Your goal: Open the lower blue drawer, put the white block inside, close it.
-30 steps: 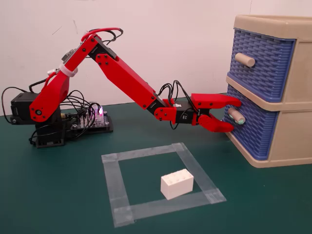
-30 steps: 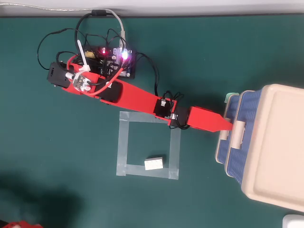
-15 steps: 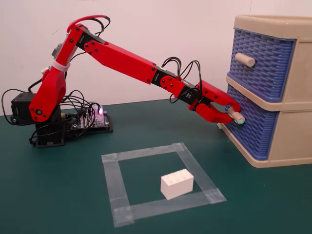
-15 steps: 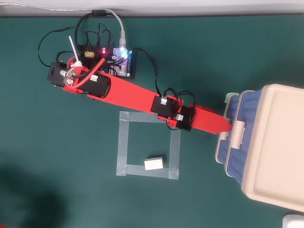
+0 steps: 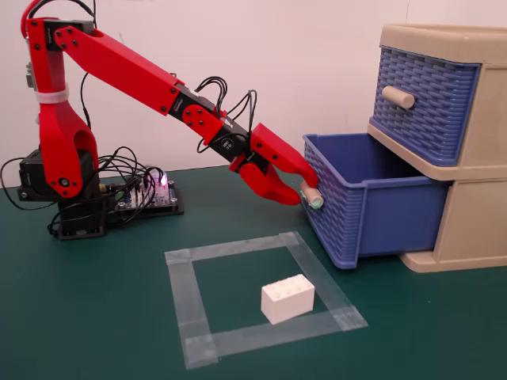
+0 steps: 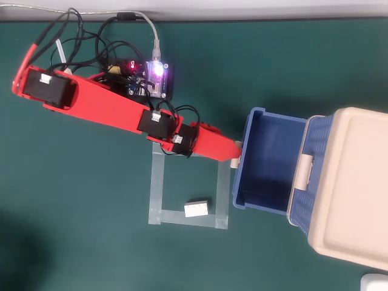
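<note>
The lower blue drawer (image 5: 372,214) of the beige cabinet (image 5: 478,229) stands pulled out, and it looks empty from above (image 6: 270,160). My red gripper (image 5: 306,191) is opening at the drawer's beige handle with the pale green tip (image 5: 314,199); in the overhead view the gripper (image 6: 233,156) meets the drawer front at the handle (image 6: 238,146). The white block (image 5: 287,298) lies on the green table inside a tape square (image 5: 182,285), in front of and below the gripper. It also shows in the overhead view (image 6: 196,208).
The upper blue drawer (image 5: 424,99) with a plain beige handle (image 5: 398,96) is shut. A lit circuit board with cables (image 6: 151,79) sits beside the arm's base (image 5: 59,166). The cabinet top (image 6: 351,188) fills the right side.
</note>
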### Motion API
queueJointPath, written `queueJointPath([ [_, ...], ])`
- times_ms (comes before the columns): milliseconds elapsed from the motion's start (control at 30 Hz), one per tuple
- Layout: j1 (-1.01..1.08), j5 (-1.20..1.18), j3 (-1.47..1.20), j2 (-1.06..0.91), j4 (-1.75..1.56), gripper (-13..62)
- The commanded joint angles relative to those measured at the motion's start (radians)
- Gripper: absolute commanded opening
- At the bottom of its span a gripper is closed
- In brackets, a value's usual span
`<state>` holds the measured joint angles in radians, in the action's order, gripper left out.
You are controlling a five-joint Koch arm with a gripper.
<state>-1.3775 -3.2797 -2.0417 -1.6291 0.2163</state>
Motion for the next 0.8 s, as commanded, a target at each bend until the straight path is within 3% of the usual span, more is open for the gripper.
queueJointPath([
  [0,0.002,-0.038,-0.003,-0.13,0.017,35.1],
  [133,0.071,-0.041,0.066,-0.394,0.451,35.0],
  [233,0.233,-0.044,0.299,-0.383,0.871,34.9],
  [433,0.54,-0.129,0.962,0.155,1.298,34.3],
  [567,0.581,-0.227,1.321,0.454,1.404,34.2],
  [767,0.598,-0.295,1.503,0.661,1.419,34.2],
])
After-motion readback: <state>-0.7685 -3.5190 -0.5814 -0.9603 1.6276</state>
